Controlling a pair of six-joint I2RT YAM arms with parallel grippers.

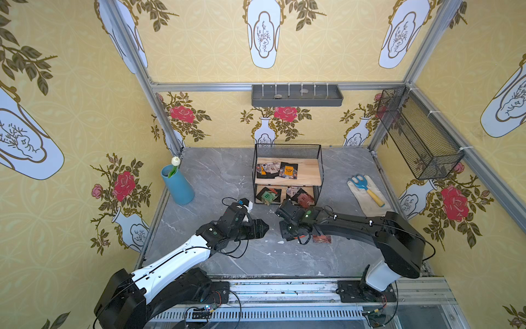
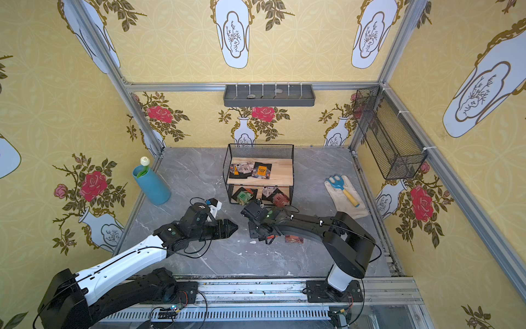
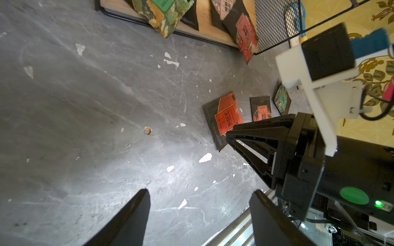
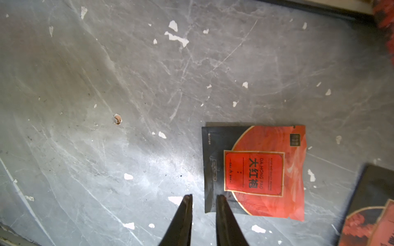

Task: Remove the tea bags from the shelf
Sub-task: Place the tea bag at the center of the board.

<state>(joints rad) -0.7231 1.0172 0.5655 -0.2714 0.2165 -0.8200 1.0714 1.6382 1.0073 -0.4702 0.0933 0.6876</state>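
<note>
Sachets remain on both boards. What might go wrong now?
The right end effector hangs slightly open over a corner of the red tea bag; pulling away may drag it. The left end effector, open, sits close by, so either arm reaching for the shelf risks a clash. The green tea bag overhangs the lower board and may slip.

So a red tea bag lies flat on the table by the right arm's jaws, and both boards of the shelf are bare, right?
No: the shelf is not bare. Both top views show tea bags on its upper board and lower board. The red tea bag does lie flat on the table by the jaws of the right gripper, in the right wrist view.
</note>
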